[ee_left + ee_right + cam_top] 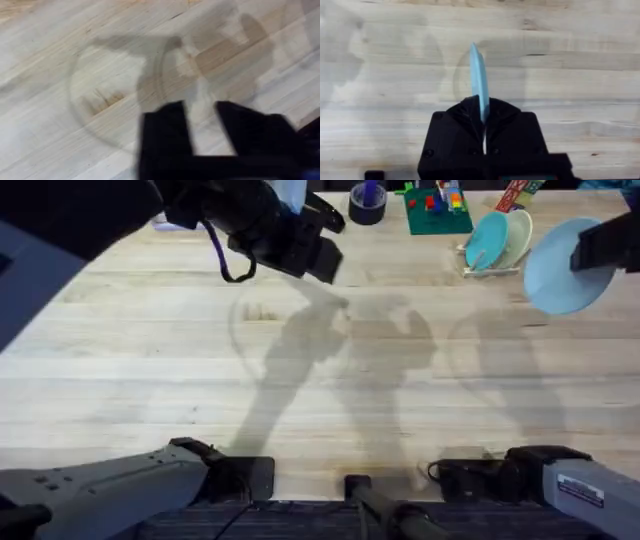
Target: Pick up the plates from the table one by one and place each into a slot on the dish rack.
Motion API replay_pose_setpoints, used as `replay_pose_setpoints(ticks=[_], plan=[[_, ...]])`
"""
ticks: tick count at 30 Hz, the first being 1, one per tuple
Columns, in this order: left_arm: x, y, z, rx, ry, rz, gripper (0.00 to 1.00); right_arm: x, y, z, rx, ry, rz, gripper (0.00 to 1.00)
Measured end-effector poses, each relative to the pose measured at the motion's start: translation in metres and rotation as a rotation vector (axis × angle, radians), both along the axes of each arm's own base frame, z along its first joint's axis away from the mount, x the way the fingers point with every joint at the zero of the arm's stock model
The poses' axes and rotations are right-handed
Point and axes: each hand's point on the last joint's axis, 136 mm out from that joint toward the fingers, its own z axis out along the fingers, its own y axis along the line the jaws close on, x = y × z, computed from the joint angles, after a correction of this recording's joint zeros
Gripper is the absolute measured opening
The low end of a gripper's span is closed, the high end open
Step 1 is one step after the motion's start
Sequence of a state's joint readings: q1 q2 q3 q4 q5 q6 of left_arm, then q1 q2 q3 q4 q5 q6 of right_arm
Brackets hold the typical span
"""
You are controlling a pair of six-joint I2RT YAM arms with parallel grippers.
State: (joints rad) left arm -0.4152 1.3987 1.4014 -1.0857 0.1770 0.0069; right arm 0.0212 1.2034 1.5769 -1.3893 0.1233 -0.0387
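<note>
Plates were the matter, and the wide butcher-block table (330,380) lay bare across its middle, leaving free room in front of the dish rack (492,268), which stood near the far edge. No writing could be read anywhere; a white label on the right arm's base was too small to make out. Beside the rack, on its left, sat a green tray of red and blue items (437,208), and left of that a dark tape roll (367,204). Two plates stood upright in the rack: a teal plate (487,242) and a cream plate (517,235) just behind it.

Just right of the rack, the pale sky blue plate (562,268) hung above the table, close to the right border of the overhead view. The right gripper (483,120) had its jaws closed on that plate's rim, which its wrist view showed edge-on.

Well left of the rack, the left gripper (202,127) hovered over bare wood, its jaws parted and holding nothing, as the left wrist view showed.
</note>
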Motion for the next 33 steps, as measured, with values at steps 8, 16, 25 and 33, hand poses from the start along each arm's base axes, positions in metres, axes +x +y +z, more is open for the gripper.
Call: replay_pose_setpoints(ticks=[8,16,25,33], plan=[[0.001,0.001,0.000,0.010,-0.006,0.000,0.995,0.003,-0.007,0.004,-0.041,-0.017,-0.005,0.031],[0.001,0.002,0.000,0.011,-0.006,-0.001,0.995,0.013,-0.016,0.013,-0.100,-0.067,-0.001,0.031],[0.001,0.001,0.000,0.011,-0.007,-0.003,0.996,0.035,-0.048,0.054,-0.131,-0.122,-0.080,0.030],[0.001,0.001,0.000,0.011,-0.007,-0.003,0.995,0.078,-0.057,0.065,-0.117,-0.111,-0.060,0.030]])
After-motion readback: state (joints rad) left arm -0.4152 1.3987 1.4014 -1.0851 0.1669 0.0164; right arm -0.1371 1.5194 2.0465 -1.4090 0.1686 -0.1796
